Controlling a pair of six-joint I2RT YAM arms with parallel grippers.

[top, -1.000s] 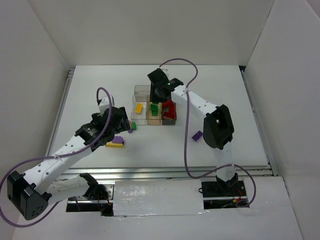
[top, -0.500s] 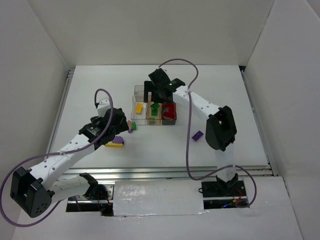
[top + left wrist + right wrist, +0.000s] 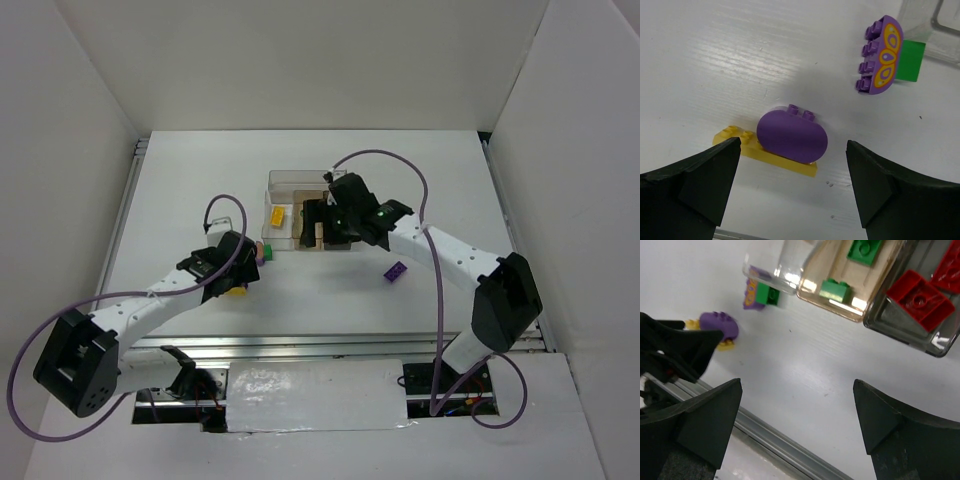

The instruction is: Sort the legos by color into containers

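One white tabletop (image 3: pixel 180 180) under everything. Near its middle, the containers (image 3: pixel 272 238): a row of see-through bins, namely a clear bin (image 3: pixel 785 267), a tan bin (image 3: pixel 867 282) and a dark-grey bin (image 3: pixel 900 330), plus a wider clear compartment (image 3: pixel 285 182) on the far side. Over the near edge of the containers, the right claw (image 3: pixel 797 385), released, fingers spread wide, nothing between them. Low to the near left of the containers, the left claw (image 3: pixel 792 144), likewise wide apart and empty, pointed at a purple oval lego (image 3: pixel 791 140) without touching it. Under that oval, a flat yellow brick (image 3: pixel 735 136), both lying on the tabletop well short of the containers. Just outside the containers' near-left corner, a butterfly-printed purple piece (image 3: pixel 881 55) touching a green brick (image 3: pixel 911 60). Inside the containers: red bricks (image 3: pixel 914 297) in the dark-grey bin, two green bricks (image 3: pixel 835 289) in the tan bin, one yellow lego (image 3: pixel 277 215) in the clear bin. To the near right of the containers, apart from them, a small purple brick (image 3: pixel 396 271) alone on the tabletop
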